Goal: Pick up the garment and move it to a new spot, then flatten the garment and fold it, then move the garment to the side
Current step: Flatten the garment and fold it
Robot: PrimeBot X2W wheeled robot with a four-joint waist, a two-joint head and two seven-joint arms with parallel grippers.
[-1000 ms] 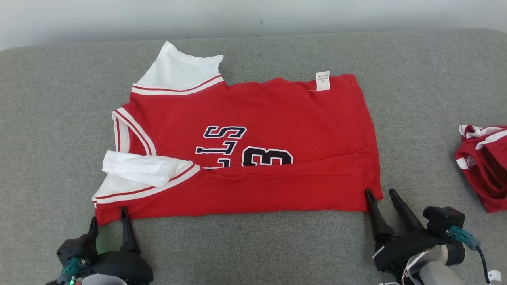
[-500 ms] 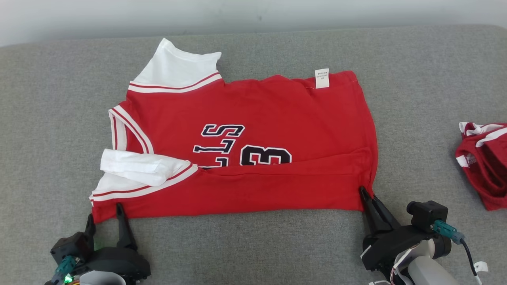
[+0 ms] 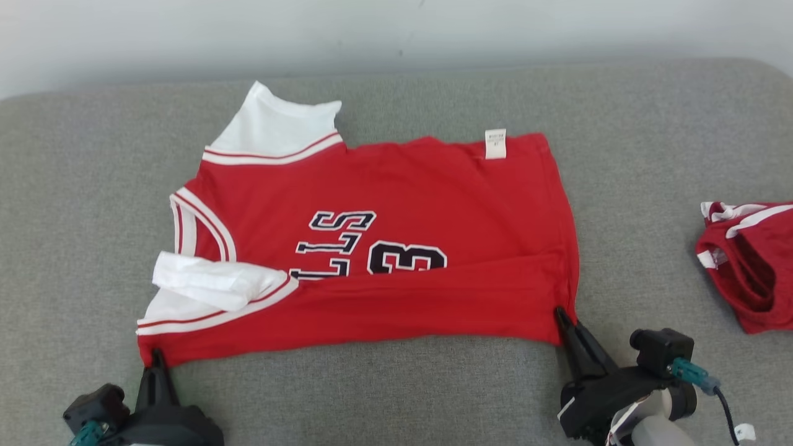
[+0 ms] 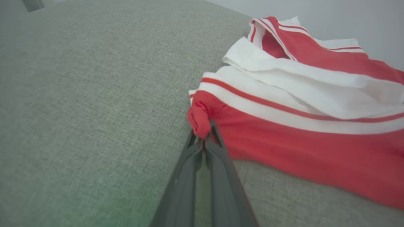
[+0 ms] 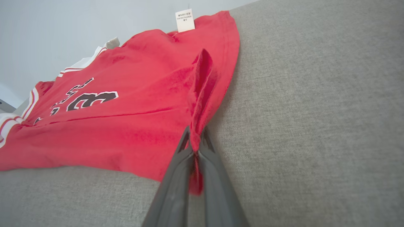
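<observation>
Grey fabric surface [image 3: 650,155] under garment [image 3: 403,186], pale wall [image 3: 372,31] behind

A fold of the jersey [image 3: 403,186] covers part of its lettering [image 3: 365,244]. Print on the label [image 3: 495,144] is unreadable. Another red garment [image 3: 749,266] runs off-frame.

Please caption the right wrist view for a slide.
Right gripper pinches a corner of the jersey on the cushion.
</observation>
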